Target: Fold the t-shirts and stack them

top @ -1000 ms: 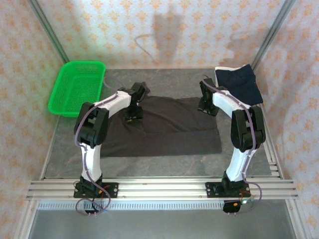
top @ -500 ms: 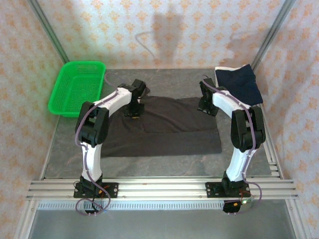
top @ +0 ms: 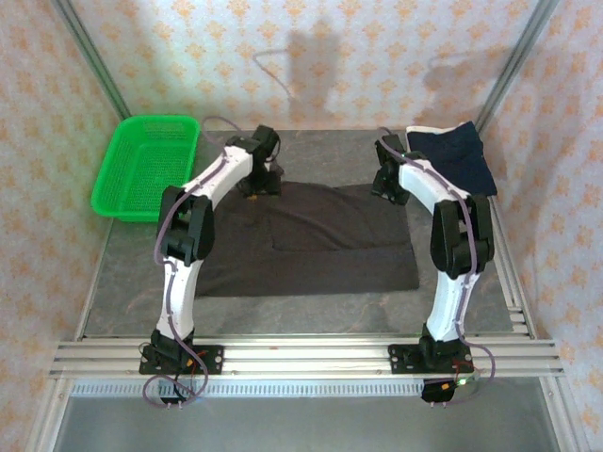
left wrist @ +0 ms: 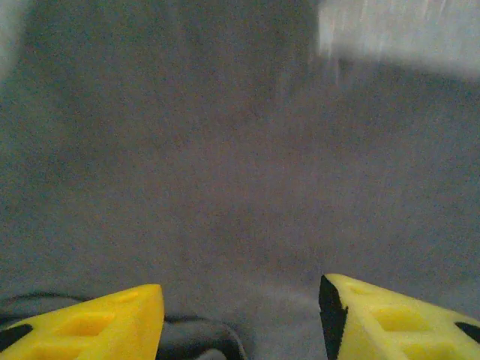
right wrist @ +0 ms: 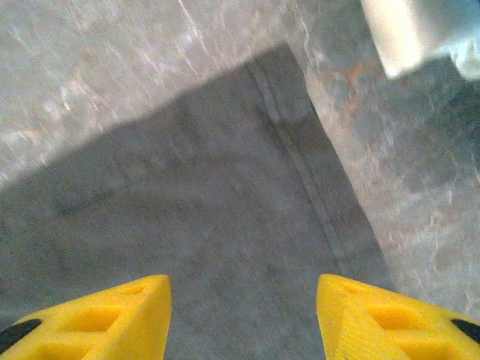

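Note:
A dark charcoal t-shirt [top: 320, 240] lies spread flat in the middle of the table, with one layer folded over its far half. My left gripper [top: 263, 183] hovers at the shirt's far left edge. In the left wrist view it [left wrist: 240, 319] is open over the grey cloth [left wrist: 225, 165], with a small fold low between the fingers. My right gripper [top: 387, 187] is at the far right corner. Its wrist view shows it [right wrist: 244, 319] open over the hemmed corner [right wrist: 225, 195]. A folded navy t-shirt [top: 455, 156] lies at the back right on a white edge [top: 421, 131].
A green mesh basket [top: 146, 165] stands at the back left corner. The grey table [top: 122, 273] shows bare strips left of and in front of the shirt. Patterned walls close in the back and both sides. Metal rails [top: 311, 356] run along the near edge.
My left gripper has moved from the shirt's left middle toward the back, to its far edge, and stands open now. The right gripper has shifted slightly farther back.

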You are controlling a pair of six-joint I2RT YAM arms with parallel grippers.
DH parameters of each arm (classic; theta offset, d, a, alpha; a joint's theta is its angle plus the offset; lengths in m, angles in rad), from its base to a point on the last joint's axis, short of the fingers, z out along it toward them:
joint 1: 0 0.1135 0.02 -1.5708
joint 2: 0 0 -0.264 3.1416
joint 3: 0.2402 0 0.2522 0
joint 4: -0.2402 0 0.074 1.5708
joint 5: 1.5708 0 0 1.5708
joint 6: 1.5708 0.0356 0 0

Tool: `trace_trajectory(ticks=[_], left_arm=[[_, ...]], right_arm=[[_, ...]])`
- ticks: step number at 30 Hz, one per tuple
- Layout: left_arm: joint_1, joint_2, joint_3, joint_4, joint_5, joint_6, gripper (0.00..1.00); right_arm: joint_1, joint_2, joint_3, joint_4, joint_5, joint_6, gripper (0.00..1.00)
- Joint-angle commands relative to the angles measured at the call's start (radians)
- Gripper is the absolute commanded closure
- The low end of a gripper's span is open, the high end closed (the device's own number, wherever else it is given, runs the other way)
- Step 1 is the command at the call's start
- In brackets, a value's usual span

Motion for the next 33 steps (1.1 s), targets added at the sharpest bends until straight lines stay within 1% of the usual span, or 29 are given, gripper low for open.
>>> trace_trajectory(ticks=[1,4,5,7,11,13,15,18,19,20,22,23,24,26,29,31,33], left_arm=[[0.064,0.082,0.218,-0.043,-0.078,-0.023,0.42],[0.103,0.228,0.438,-0.079,-0.097,-0.045,0.41],[0.113,0.269,0.503,-0.085,-0.088,-0.048,0.4],[0.128,0.335,0.58,-0.059,-0.067,-0.054,0.37],[0.142,0.397,0.581,0.041,-0.04,-0.063,0.32],[0.144,0.43,0.582,0.083,0.008,-0.063,0.3],[0.143,0.459,0.59,0.1,0.05,-0.052,0.3],[0.141,0.482,0.585,0.106,0.081,-0.024,0.31],[0.141,0.488,0.585,0.101,0.086,-0.017,0.33],[0.141,0.494,0.585,0.095,0.098,-0.005,0.38],[0.141,0.497,0.58,0.086,0.129,0.014,0.5],[0.141,0.496,0.579,0.081,0.139,0.025,0.56],[0.142,0.492,0.579,0.072,0.149,0.032,0.65],[0.142,0.477,0.578,0.06,0.18,0.049,0.77],[0.146,0.436,0.573,0.041,0.221,0.063,0.98],[0.148,0.394,0.559,0.038,0.238,0.062,1.0],[0.156,0.335,0.534,0.047,0.264,0.058,1.0]], right_arm=[[-0.03,0.073,0.088,-0.045,0.051,-0.034,0.46],[-0.057,0.144,0.162,-0.055,0.021,-0.041,0.46],[-0.065,0.164,0.183,-0.06,0.01,-0.044,0.46],[-0.073,0.213,0.236,-0.071,-0.012,-0.063,0.45],[-0.076,0.312,0.351,-0.119,0.011,-0.084,0.45],[-0.075,0.355,0.406,-0.153,0.046,-0.083,0.45],[-0.075,0.383,0.44,-0.17,0.054,-0.082,0.45],[-0.075,0.404,0.455,-0.162,0.055,-0.084,0.45],[-0.077,0.411,0.458,-0.161,0.052,-0.084,0.46],[-0.077,0.418,0.463,-0.162,0.045,-0.085,0.47],[-0.077,0.428,0.468,-0.164,0.025,-0.088,0.52],[-0.077,0.431,0.47,-0.167,0.019,-0.087,0.57],[-0.077,0.43,0.469,-0.17,0.013,-0.084,0.63],[-0.077,0.416,0.463,-0.166,-0.002,-0.083,0.74],[-0.077,0.384,0.451,-0.165,-0.016,-0.082,0.9],[-0.077,0.357,0.44,-0.171,-0.011,-0.084,0.99],[-0.077,0.321,0.424,-0.174,-0.006,-0.088,1.0]])
